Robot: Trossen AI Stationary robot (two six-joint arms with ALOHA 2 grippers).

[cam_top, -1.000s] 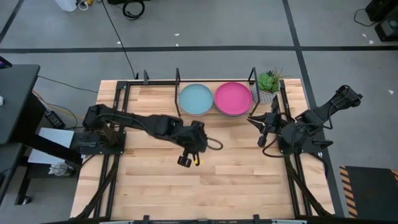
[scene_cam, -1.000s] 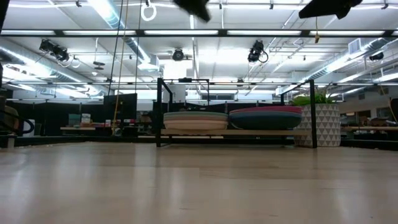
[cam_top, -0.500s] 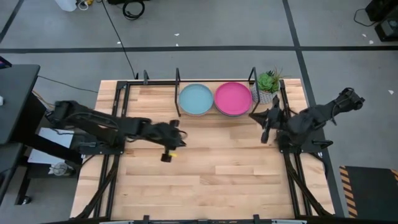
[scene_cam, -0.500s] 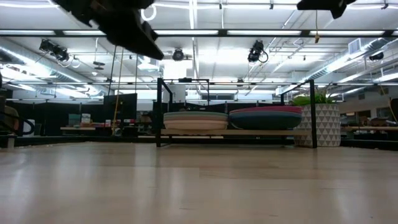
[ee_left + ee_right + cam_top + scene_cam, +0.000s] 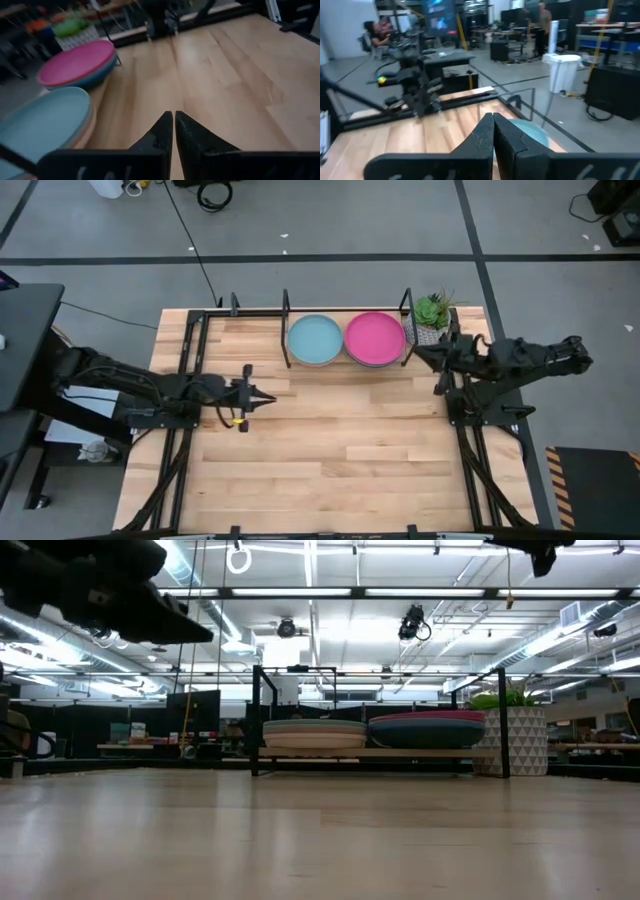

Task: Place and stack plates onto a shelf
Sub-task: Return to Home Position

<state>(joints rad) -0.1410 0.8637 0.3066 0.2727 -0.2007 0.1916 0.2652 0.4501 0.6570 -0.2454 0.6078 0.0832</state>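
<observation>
Sitting on the shelf [image 5: 286, 308] at the far edge, the light teal plate [image 5: 314, 340] and pink plate [image 5: 374, 338] top two piles. Pull back slowly, staying clear of them. The left gripper [image 5: 266, 395], fingers pressed together, has moved left from the middle. The right gripper [image 5: 420, 352], also pressed together, sits right.

you've got a small potted plant [image 5: 432, 312] at the table's [image 5: 330, 465] back right corner. a black cable [image 5: 188, 235] runs over the grey floor beyond the table.
</observation>
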